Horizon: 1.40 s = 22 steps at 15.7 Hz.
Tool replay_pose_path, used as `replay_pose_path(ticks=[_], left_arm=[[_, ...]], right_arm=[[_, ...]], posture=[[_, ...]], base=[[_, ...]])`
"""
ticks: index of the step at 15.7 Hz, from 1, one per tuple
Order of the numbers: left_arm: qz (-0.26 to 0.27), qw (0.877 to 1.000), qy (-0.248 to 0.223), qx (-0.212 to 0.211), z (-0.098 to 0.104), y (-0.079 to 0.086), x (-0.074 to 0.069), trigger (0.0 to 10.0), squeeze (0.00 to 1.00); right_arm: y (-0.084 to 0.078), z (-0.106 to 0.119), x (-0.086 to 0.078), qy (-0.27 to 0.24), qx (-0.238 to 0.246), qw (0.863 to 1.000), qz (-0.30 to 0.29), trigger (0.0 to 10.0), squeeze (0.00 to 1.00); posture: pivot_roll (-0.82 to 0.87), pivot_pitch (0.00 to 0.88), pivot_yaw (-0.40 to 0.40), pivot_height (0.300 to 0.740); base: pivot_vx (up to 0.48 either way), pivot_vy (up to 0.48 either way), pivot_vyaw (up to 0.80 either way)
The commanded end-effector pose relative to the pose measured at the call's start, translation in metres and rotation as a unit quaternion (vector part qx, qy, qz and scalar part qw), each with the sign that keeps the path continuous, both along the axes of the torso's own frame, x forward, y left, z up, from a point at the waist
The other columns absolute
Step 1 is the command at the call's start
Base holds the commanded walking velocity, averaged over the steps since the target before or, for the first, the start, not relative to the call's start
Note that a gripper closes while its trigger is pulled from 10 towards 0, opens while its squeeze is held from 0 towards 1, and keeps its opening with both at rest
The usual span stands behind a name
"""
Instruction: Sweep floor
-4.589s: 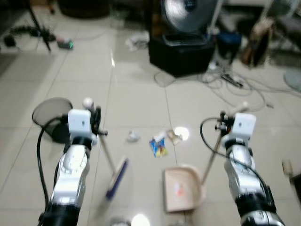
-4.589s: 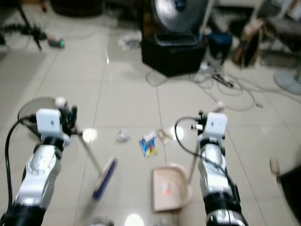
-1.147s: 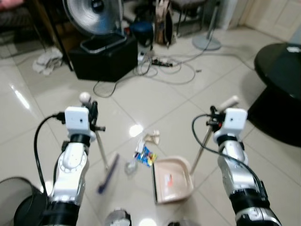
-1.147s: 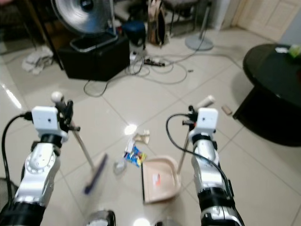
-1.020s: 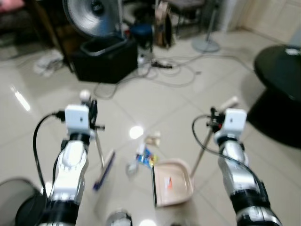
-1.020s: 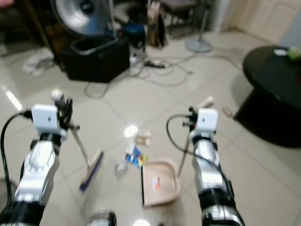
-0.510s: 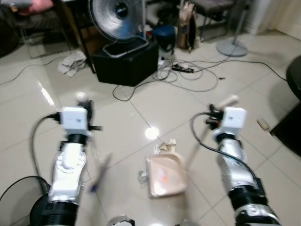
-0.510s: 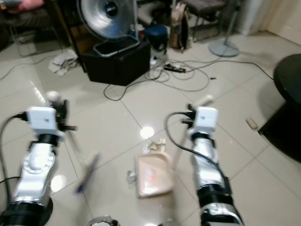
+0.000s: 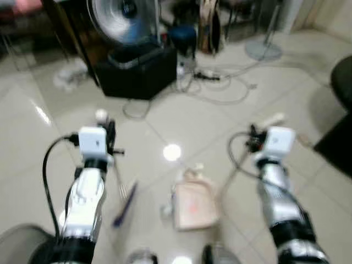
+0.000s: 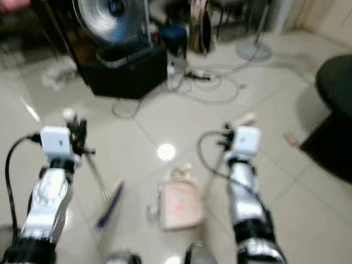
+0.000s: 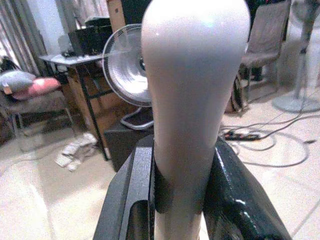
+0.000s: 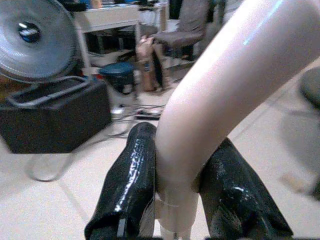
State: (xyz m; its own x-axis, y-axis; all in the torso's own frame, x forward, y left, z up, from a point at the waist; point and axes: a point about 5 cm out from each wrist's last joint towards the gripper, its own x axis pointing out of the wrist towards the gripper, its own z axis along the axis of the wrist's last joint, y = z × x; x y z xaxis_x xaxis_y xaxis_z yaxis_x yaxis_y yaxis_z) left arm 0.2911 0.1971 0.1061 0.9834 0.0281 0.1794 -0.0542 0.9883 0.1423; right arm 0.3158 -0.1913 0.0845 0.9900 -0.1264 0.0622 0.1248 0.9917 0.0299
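A broom with a blue head (image 9: 125, 204) leans on the tiled floor, and its white handle (image 11: 192, 100) rises to my left gripper (image 9: 111, 144), which is shut on it. A beige dustpan (image 9: 192, 201) lies flat on the floor between my arms. Its pale handle (image 12: 210, 110) slants up to my right gripper (image 9: 253, 142), shut around it. A small crumpled scrap (image 9: 166, 210) lies at the dustpan's left edge, between it and the broom head. Bits of paper (image 9: 193, 168) sit at the pan's far end. The head views are blurred.
A black box (image 9: 140, 69) with a round fan (image 9: 115, 19) on it stands ahead, with loose cables (image 9: 220, 88) on the floor to its right. A fan base (image 9: 263, 50) is farther back. A dark round table (image 9: 344, 77) is at the right. A dark bin (image 9: 22, 245) sits low on the left.
Over the last second the dustpan slid left onto the spot where the blue wrapper lay, and the wrapper is out of sight. The camera has swung; both grips are unchanged.
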Motion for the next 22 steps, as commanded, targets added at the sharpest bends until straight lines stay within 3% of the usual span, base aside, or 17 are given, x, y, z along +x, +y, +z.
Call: replay_pose_path(ticks=[1, 7, 13, 17, 22], left_arm=[[0.013, 1.0, -0.006, 0.008, 0.0, 0.009, -0.003, 10.0, 0.0], [0.025, 1.0, -0.012, 0.006, -0.002, 0.012, 0.001, 10.0, 0.0], [0.048, 0.999, -0.017, 0.011, 0.0, 0.017, 0.017, 10.0, 0.0], [0.06, 0.997, -0.051, -0.004, 0.011, 0.017, 0.025, 10.0, 0.0], [0.074, 0.994, -0.075, -0.01, 0.017, 0.02, 0.025, 10.0, 0.0]], right_arm=[[0.004, 0.008, 0.002, -0.026, -0.001, 1.0, 0.002, 10.0, 0.0], [-0.006, 0.009, 0.007, -0.025, -0.017, 0.999, -0.007, 10.0, 0.0], [-0.007, 0.014, 0.024, -0.018, -0.043, 0.999, -0.01, 10.0, 0.0], [-0.013, 0.028, 0.034, -0.037, -0.053, 0.998, -0.021, 10.0, 0.0], [-0.008, 0.038, 0.04, -0.06, -0.061, 0.996, -0.013, 10.0, 0.0]], posture=[[0.03, 0.102, -0.005, 0.74], [0.02, 0.14, 0.005, 0.74], [0.02, 0.26, 0.012, 0.74], [0.03, 0.3, 0.0, 0.74], [0.03, 0.32, -0.006, 0.74]], base=[[0.0, 0.0, 0.0], [0.0, 0.0, 0.0], [0.0, 0.0, 0.0], [0.0, 0.0, 0.0], [0.0, 0.0, 0.0]])
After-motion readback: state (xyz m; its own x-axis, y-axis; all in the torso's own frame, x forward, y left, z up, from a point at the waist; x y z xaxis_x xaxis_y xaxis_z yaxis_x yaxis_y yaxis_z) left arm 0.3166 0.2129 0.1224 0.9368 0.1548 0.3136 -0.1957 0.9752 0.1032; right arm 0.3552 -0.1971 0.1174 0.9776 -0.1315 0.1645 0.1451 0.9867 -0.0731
